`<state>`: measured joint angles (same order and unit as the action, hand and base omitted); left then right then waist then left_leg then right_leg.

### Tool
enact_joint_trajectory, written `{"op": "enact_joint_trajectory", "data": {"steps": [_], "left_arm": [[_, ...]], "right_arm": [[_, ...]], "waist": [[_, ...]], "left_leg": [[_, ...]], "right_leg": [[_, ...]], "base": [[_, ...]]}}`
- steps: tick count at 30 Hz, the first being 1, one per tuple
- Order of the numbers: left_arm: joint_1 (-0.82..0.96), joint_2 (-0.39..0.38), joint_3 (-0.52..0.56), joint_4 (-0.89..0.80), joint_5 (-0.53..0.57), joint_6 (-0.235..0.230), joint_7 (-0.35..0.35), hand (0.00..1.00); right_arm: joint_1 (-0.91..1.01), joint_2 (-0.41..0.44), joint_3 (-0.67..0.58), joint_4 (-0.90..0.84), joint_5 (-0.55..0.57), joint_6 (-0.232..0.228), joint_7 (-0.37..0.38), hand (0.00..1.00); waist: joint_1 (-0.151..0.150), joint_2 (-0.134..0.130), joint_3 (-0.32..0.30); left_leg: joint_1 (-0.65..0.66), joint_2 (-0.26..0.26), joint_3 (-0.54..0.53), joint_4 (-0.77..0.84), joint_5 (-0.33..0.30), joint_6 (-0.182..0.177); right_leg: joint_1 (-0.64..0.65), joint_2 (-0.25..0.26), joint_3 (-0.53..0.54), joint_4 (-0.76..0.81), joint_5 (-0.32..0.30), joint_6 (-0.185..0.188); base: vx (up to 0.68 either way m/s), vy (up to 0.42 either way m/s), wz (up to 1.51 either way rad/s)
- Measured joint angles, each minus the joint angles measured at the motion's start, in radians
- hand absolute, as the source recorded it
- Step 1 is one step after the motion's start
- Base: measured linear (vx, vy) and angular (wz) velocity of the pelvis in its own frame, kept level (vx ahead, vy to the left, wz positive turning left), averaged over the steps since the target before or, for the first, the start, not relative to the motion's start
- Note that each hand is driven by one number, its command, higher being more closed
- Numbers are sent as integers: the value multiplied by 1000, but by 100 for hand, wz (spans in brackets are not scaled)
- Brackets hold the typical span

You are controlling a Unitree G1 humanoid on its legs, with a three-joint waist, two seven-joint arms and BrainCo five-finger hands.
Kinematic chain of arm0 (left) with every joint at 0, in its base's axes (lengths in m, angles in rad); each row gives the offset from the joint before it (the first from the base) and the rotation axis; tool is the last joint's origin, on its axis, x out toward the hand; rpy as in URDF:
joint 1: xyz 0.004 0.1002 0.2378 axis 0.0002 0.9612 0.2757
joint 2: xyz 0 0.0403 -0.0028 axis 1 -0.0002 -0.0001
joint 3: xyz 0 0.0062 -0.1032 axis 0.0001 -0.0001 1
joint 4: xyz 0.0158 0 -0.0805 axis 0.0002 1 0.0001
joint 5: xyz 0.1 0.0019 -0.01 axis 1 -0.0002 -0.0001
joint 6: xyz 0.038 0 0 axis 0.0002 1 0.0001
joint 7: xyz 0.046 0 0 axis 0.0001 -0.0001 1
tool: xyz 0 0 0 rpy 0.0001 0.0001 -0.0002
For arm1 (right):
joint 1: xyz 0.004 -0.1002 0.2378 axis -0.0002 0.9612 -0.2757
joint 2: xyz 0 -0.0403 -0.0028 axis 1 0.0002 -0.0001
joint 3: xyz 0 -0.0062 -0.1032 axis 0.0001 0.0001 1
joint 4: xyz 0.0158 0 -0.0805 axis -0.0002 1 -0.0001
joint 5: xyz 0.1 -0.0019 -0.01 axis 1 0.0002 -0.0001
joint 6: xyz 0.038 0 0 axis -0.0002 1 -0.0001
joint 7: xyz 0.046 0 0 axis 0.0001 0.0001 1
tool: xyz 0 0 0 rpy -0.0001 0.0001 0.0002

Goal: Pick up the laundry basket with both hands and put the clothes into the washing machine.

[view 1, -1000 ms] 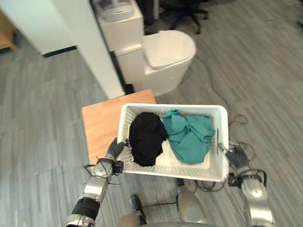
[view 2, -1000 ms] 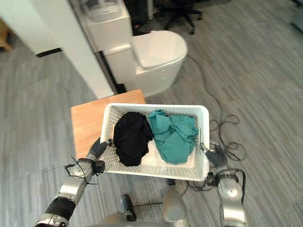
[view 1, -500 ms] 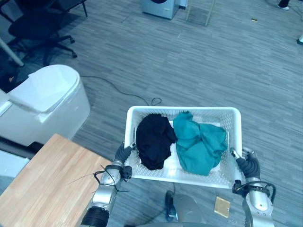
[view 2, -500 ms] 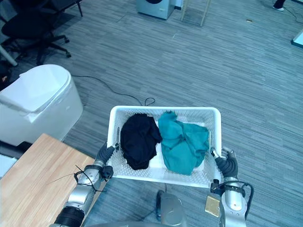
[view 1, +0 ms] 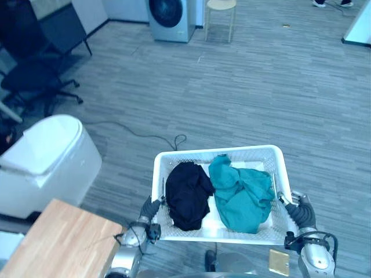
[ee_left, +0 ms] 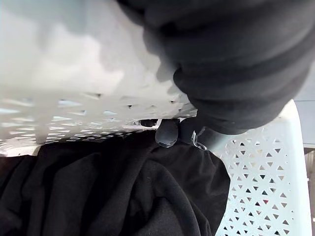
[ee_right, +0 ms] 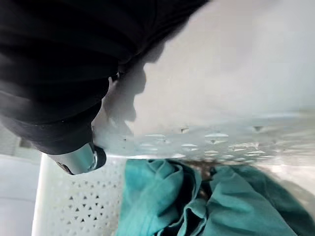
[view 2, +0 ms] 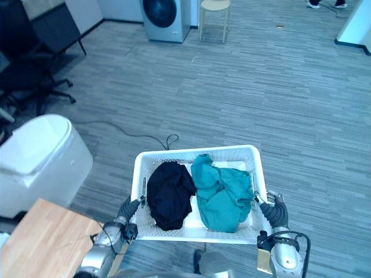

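Observation:
A white perforated laundry basket (view 1: 214, 153) hangs in the air in front of me, held level above the grey floor. Inside lie a black garment (view 1: 186, 194) on the left and a teal garment (view 1: 243, 194) on the right. My left hand (view 1: 148, 209) grips the basket's left end, and its thumb (ee_left: 170, 132) hooks over the rim beside the black cloth (ee_left: 123, 191). My right hand (view 1: 298, 213) grips the right end, thumb (ee_right: 78, 160) over the rim next to the teal cloth (ee_right: 197, 201). A front-loading washing machine (view 1: 169, 17) stands far ahead on the left.
A pale stool (view 1: 220, 7) stands right of the washer. A white toilet sits at the left, a wooden table (view 1: 58, 243) at the lower left, and a black office chair (view 1: 35, 75) further back. Open grey floor (view 1: 261, 87) stretches ahead.
The whole view has swung away from the table and white toilet, bringing the washing machine and stool into sight. The basket stays in both hands with the clothes unmoved.

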<state>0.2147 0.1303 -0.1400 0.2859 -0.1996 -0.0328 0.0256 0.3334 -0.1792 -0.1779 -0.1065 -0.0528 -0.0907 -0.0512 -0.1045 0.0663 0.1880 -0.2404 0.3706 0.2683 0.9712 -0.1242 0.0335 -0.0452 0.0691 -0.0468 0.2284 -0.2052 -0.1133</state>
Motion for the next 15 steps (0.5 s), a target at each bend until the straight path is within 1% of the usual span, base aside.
{"op": "enact_joint_trajectory", "data": {"steps": [1,2,3,4,5,6,7,8,9,10,11,12,13,14,15], "left_arm": [[29,0,19,-19,-20,-1,0,100],[36,3,27,-21,-26,-1,0,100],[39,10,39,-21,-33,-1,1,100],[45,3,57,-27,-36,-2,1,100],[53,-8,68,-33,-36,-2,1,100],[67,-20,80,-50,-36,-3,5,100],[67,-21,88,-52,-36,-7,11,100],[63,-29,116,-66,-36,-10,20,100],[68,-38,125,-90,-46,-11,27,100],[71,-43,126,-99,-48,-14,33,100],[71,-54,127,-98,-54,-13,42,100],[71,-53,126,-97,-54,-13,42,100],[70,-49,123,-97,-54,-13,42,100],[71,-40,124,-97,-55,-13,43,100],[68,-24,118,-97,-54,-13,42,100]], "right_arm": [[-22,-27,23,8,0,1,11,100],[-33,-37,37,9,1,1,17,100],[-54,-42,56,11,1,1,23,100],[-72,-45,67,18,1,3,28,100],[-84,-49,71,32,1,0,29,100],[-131,-58,81,79,1,-1,28,100],[-159,-52,89,102,1,0,28,100],[-199,-43,120,125,1,-1,26,100],[-229,-48,127,136,1,-2,23,100],[-236,-48,124,146,1,-3,24,100],[-248,-56,120,171,1,-6,28,100],[-248,-54,119,178,2,-6,28,100],[-247,-53,117,181,2,-6,28,100],[-232,-49,119,183,2,-6,32,100],[-224,-42,117,185,2,-6,32,100]], "waist": [[45,-8,0],[53,-7,0],[59,-7,0],[59,-7,0],[60,-4,-2],[72,-4,-7],[75,-9,-9],[70,-19,-7],[69,-20,-9],[69,-23,-11],[72,-24,-12],[74,-27,-13],[75,-29,-13],[65,-30,-12],[58,-31,-10]], "left_leg": [[-37,-111,-56,-153,-54,-8],[-51,-122,-51,-237,-54,-6],[-80,-136,-50,-410,-48,-16],[-85,-161,-73,-601,-13,-59],[-73,-190,-112,-694,10,-96],[-36,-241,-199,-771,120,-130],[-29,-257,-206,-775,140,-116],[-51,-283,-207,-715,116,-77],[-95,-298,-197,-612,52,-46],[-100,-311,-170,-551,14,-29],[-69,-343,-136,-537,-25,-2],[-41,-367,-118,-545,-32,10],[4,-404,-104,-569,-43,27],[76,-449,-96,-614,-60,55],[150,-481,-96,-655,-82,91]], "right_leg": [[-13,-9,53,-1,0,0],[-14,-14,51,-10,0,-1],[-14,-21,50,-23,-1,1],[-13,-28,58,-20,-16,27],[-10,-27,73,-19,-25,43],[-6,-30,113,-20,-39,68],[-3,-40,133,-23,-45,78],[-3,-67,156,-26,-54,95],[-6,-91,182,-24,-66,123],[-4,-116,197,-12,-70,147],[-17,-155,200,68,-66,160],[-38,-177,207,149,-69,164],[-95,-200,221,325,-67,171],[-191,-229,210,582,-2,158],[-264,-258,188,783,47,103]], "base": [[91,117,-135],[151,148,-119],[188,139,-59],[217,152,-46],[281,195,-73],[332,249,-78],[412,316,-78],[447,346,-45],[396,301,-44],[453,354,-54],[371,298,-40],[437,373,-25],[395,359,-12],[474,396,-2],[404,287,6]]}}
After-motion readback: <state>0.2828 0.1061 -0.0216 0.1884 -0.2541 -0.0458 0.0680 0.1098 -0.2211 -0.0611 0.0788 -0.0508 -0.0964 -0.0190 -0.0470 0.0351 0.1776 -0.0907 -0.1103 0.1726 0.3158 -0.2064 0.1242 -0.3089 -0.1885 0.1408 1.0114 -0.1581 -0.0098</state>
